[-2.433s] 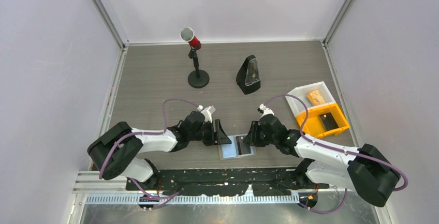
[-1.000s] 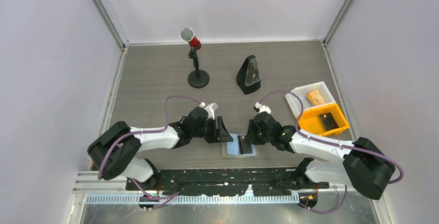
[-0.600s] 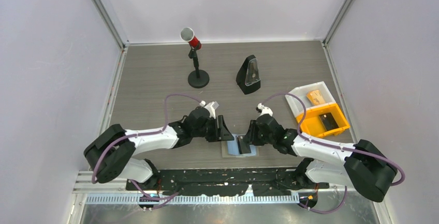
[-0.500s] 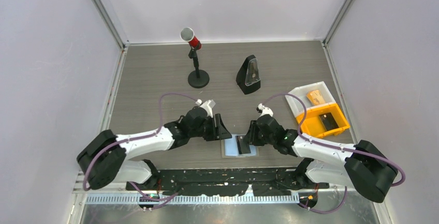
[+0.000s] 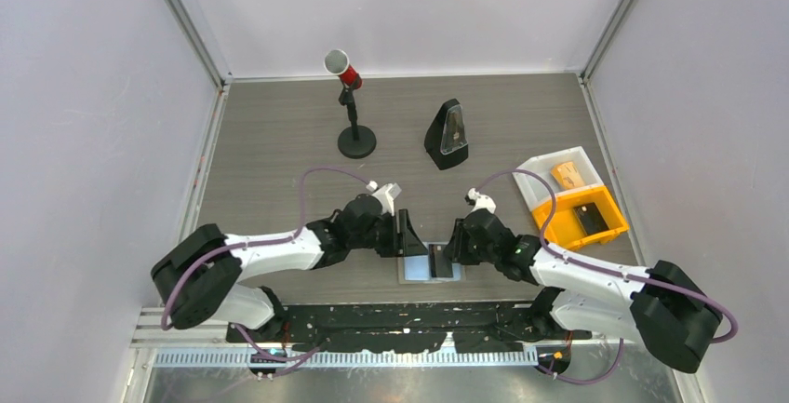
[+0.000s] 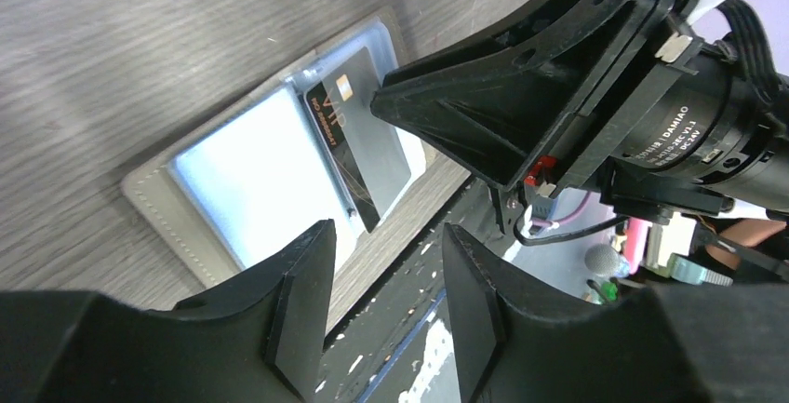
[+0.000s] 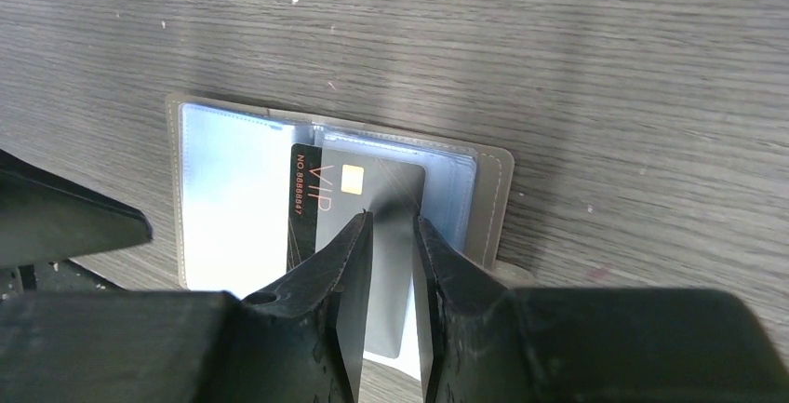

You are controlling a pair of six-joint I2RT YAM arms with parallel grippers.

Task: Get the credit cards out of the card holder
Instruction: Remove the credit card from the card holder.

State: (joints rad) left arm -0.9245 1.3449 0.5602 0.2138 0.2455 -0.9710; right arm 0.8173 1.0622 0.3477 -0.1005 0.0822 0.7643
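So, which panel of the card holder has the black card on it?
The panel under the right tool: the black card lies on it, while the other panel is bare light blue.

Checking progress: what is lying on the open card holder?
A black card lies on the card holder, partly under the right tool. Whether another card sits beneath it cannot be seen.

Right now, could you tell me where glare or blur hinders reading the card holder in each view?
Right wrist: glare whitens one panel of the card holder, yet print on the black card stays readable. Left wrist: the same glare; the near fingers are dark and soft. Top external: evenly lit, but the holder is too small for detail.
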